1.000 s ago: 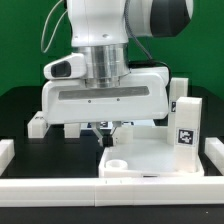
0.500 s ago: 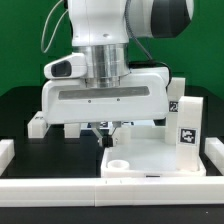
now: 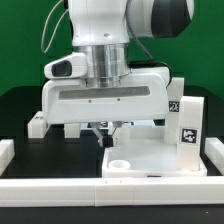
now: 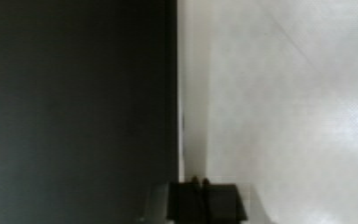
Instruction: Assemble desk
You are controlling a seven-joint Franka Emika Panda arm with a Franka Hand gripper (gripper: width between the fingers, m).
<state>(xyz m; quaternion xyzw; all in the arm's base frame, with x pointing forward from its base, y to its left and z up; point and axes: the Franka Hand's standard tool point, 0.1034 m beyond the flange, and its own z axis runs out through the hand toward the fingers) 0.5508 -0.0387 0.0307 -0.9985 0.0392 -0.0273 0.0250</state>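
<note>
Beyond the tabletop's [image 3: 150, 158] rear corner, toward the exterior view's left, a small white block [image 3: 37, 123] and another [image 3: 71, 128] lie on the black bench [image 3: 18, 108]. They look like desk legs, and a tag shows on top of the left one.

Next along, the pincer [image 3: 107, 127] hangs low under the arm's broad white hand, just above the tabletop's left edge. In the wrist view its fingertips [image 4: 179, 200] are pressed together with nothing between them, and the tabletop's pale surface runs right beside them against the dark bench. Whether they touch the rim cannot be told.

The tabletop lies flat at the front. Its round corner socket [image 3: 117, 161] is close behind the low white bar [image 3: 60, 185].

On the tabletop's side toward the exterior view's right, a tagged leg [image 3: 186, 130] stands upright, and a second tagged piece [image 3: 176, 99] stands behind it.

The step looks like nudging the tabletop into place with the closed tips. Done well, the tips would stay low against the rim and push squarely, so the board slides rather than turns. The push should also be slow enough not to topple the standing leg.
</note>
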